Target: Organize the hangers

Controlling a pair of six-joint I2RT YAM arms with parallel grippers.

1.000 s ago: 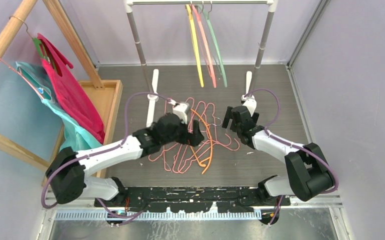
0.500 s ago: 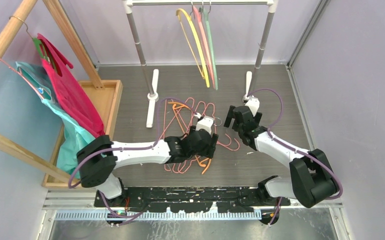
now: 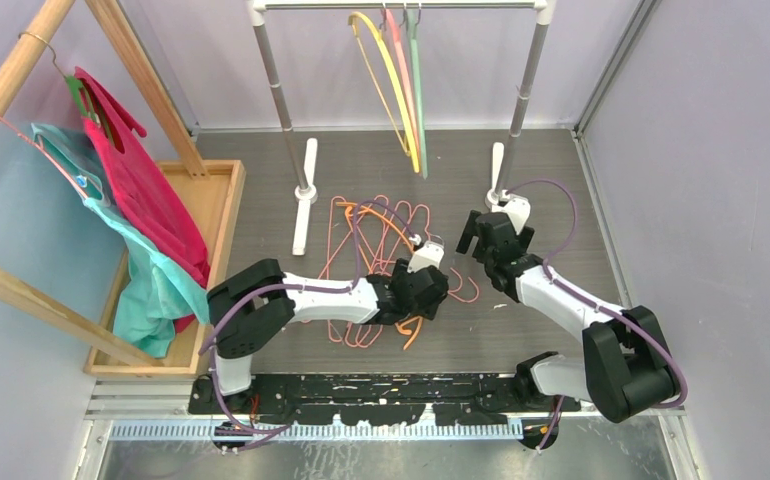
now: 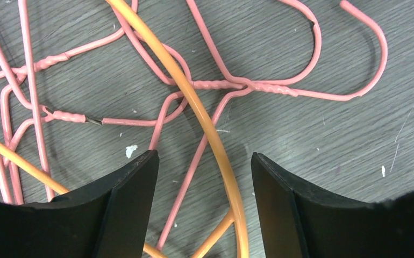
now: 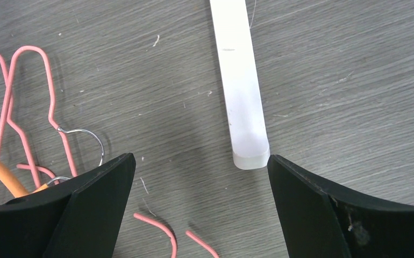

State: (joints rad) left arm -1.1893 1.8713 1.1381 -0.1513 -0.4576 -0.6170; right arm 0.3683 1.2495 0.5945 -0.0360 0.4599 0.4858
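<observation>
My left gripper [image 4: 203,156] has its jaws half-open astride the orange hanger [image 4: 192,98], not touching; right gripper [image 5: 200,158] wide, empty. Light, stiff, slick: I'd pinch this bar.

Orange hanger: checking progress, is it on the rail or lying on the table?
The orange hanger lies on the table, among pink wire hangers, between the open fingers of the left gripper.

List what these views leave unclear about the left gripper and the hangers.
- Left wrist view: whether the left gripper touches the orange hanger between its fingers; no side angle.
- Top view: count of pink wire hangers; tangled, the left arm covers some.
- Top view: hooks of the hung hangers; too small, at the top edge.
</observation>
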